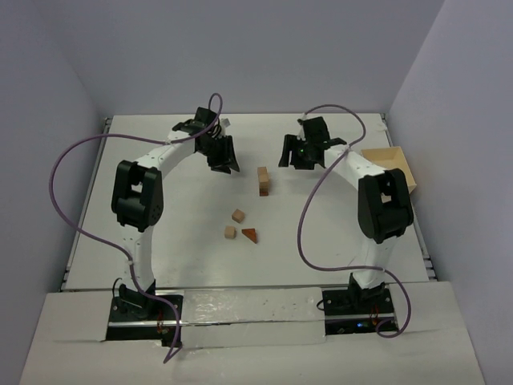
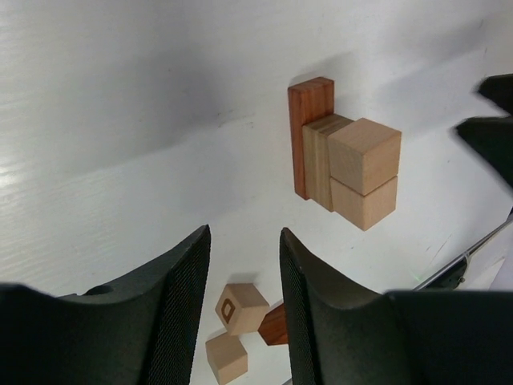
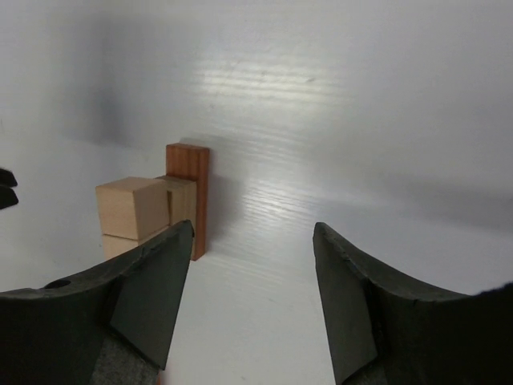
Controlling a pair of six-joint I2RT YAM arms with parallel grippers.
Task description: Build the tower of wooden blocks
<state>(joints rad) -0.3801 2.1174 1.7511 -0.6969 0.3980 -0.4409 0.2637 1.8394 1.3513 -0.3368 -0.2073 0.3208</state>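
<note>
The left claw (image 1: pixel 224 158) hangs over the back middle part of the white surface (image 1: pixel 160 233). Its fingers (image 2: pixel 180 305) stand a narrow gap apart with nothing between them. In its wrist view they frame the loose blocks lying nearer the arm bases.

Those blocks sit mid-surface, close together but apart: one tan cube (image 1: pixel 238 215), a second tan cube (image 1: pixel 230 232) just nearer, and a reddish-brown wedge (image 1: pixel 250 234) beside that second cube.

Right of the left claw and farther back than the loose blocks stands the tower (image 1: pixel 262 181), between the two claws and touched by neither. It is a narrow column, reddish-brown at the base and tan above; I cannot tell how many pieces it has.

The right claw (image 1: pixel 296 152) hangs just right of the tower, spread wide and holding nothing.

A pale wooden box (image 1: pixel 394 164) sits at the right edge of the surface.
</note>
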